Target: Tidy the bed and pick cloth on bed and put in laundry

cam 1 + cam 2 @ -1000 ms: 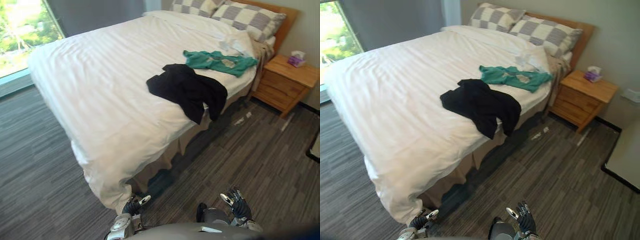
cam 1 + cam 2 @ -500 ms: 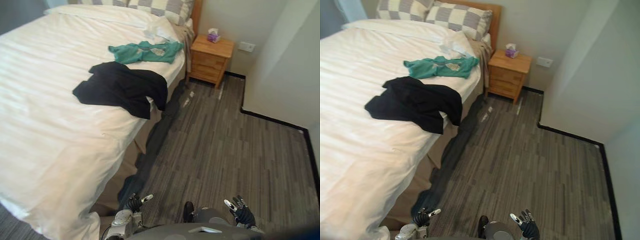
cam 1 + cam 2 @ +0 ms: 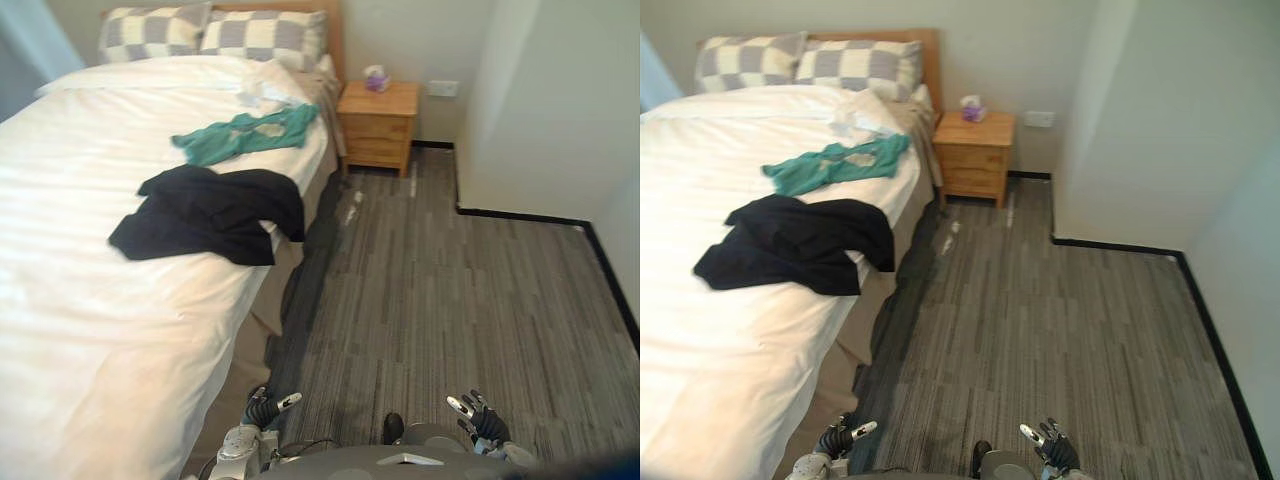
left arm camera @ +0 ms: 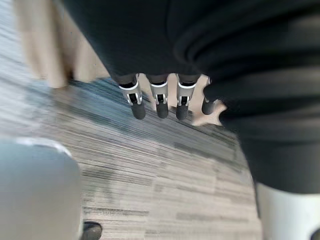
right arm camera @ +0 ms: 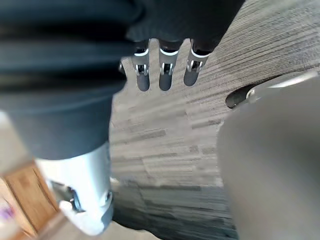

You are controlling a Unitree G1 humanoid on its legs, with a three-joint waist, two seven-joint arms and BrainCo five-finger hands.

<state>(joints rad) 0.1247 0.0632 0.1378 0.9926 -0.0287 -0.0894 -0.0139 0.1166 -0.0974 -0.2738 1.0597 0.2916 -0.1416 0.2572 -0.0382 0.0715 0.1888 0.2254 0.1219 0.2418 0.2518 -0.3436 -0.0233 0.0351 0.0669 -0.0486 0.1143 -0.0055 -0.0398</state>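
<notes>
You are at the approach step: nothing is picked up yet. Your left hand (image 3: 262,408) and right hand (image 3: 478,418) both hang low over the floor (image 3: 450,300) beside the bed (image 3: 90,300). Each is released, with fingers (image 4: 159,100) loose and nearly straight and nothing in them; the right wrist view shows its fingers (image 5: 165,75) the same way.

The black cloth (image 3: 210,212) lies crumpled on the white cover at the bed's side edge, the edge along the open floor, with one part draped over that edge. The green cloth (image 3: 245,133) lies spread out further toward the head end, close to the same edge, just short of the pillows (image 3: 262,35) and apart from the black one. A small white crumpled piece (image 3: 262,95) sits between the green cloth and the pillows; what it is cannot be told.

The black cloth is the nearer one, so it is likely your first pick. It is well apart from both hands, so you need to step forward along the bed's side edge and then raise a hand over the draped part. Close on a thick fold there, not on the cover beneath. From here you cannot tell where the laundry stands, so plan to look for it once the cloth is in hand.
</notes>
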